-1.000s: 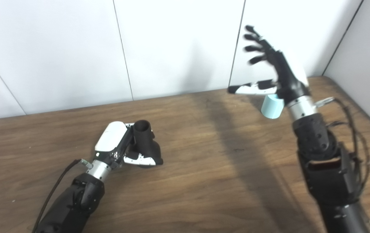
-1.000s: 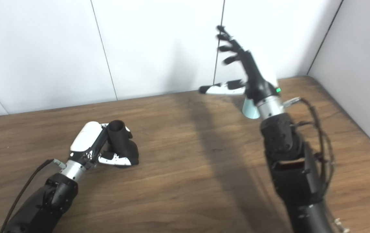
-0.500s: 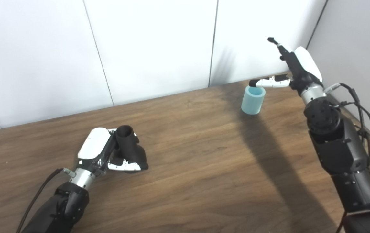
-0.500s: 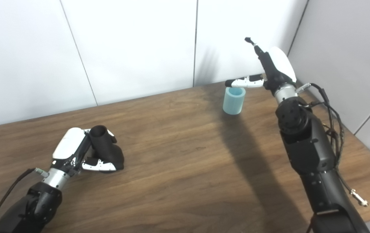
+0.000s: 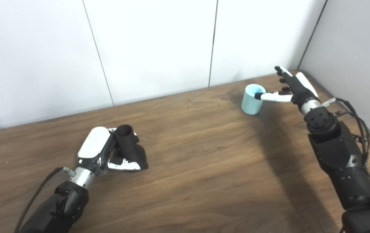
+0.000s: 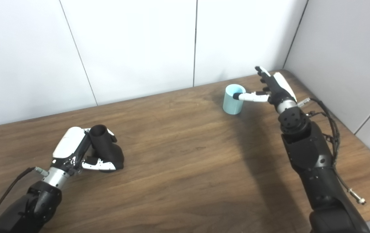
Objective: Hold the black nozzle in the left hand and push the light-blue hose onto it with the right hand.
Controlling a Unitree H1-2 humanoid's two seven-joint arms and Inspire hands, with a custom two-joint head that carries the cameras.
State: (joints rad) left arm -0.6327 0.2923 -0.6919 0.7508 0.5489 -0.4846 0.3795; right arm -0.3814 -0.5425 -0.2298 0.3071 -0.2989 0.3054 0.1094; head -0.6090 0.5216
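Wooden table [image 5: 204,168], white wall panels behind. Left hand [image 5: 107,155] clamped around upright black plastic nozzle [image 5: 130,147]. Right hand [image 5: 290,90] spread, thumb tip at short light-blue hose cylinder [image 5: 251,103] rim.

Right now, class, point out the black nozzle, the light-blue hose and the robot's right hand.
black nozzle [image 5: 129,142], left eye view, on its upright tube.
light-blue hose [image 5: 249,105], left eye view, on its outer wall.
right hand [image 6: 274,89], right eye view, on the palm.

wooden table [image 5: 198,181] bears a light-blue hose [image 5: 251,103] and black nozzle [image 5: 130,152].
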